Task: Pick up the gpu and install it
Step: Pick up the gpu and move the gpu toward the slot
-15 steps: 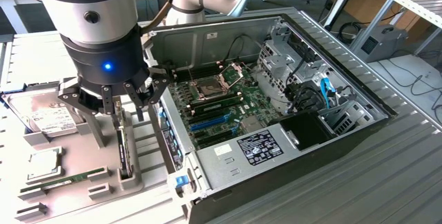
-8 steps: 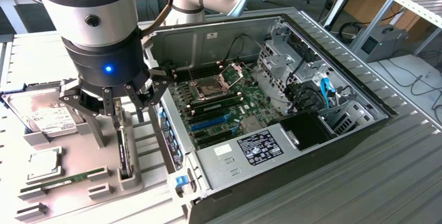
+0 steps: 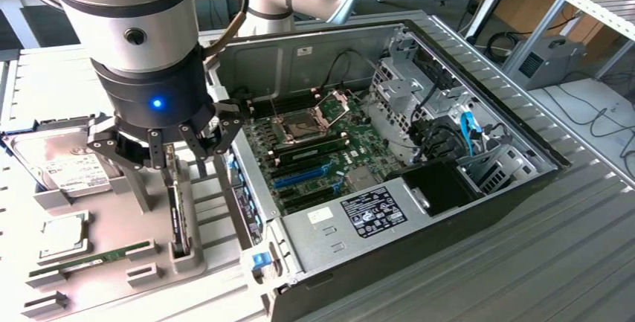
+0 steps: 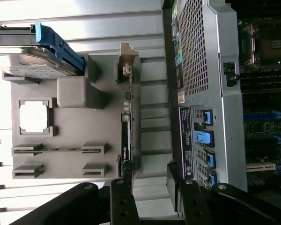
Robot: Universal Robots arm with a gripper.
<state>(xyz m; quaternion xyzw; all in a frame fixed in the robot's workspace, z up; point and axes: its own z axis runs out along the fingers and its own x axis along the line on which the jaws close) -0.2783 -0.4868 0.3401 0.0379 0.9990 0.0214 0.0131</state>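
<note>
**GPU on edge in its holder, open gripper just above**

The gpu [image 3: 178, 218] stands on its long edge in a slot of the grey holder tray [image 3: 100, 292], in the lower left of the exterior view. It is just beside the open computer case [image 3: 328, 262]. It is not installed — the card sits in the tray, outside the case. In the wrist view the gpu [image 4: 126, 136] shows as a thin dark strip, with a metal bracket at the end away from the fingers.

The gripper [image 3: 184, 151] hangs over the card's upper end, at the left middle of the exterior view. Its fingers are spread wide and hold nothing. In the wrist view the gripper [image 4: 149, 185] shows its black fingers [image 4: 124, 192] apart. One finger lines up with the card's edge; whether it touches cannot be told.

On the same tray, further towards the exterior view's left, lie a hard drive [image 3: 70, 169], a CPU [image 3: 62, 236] and a RAM stick [image 3: 100, 256].

The case fills the centre and right of the frame. Inside it are the motherboard [image 3: 317, 151], a CPU socket [image 3: 297, 125] and blue slots [image 3: 297, 178]. The arm [image 3: 129, 24] — silver above, black below — takes the upper left.
</note>
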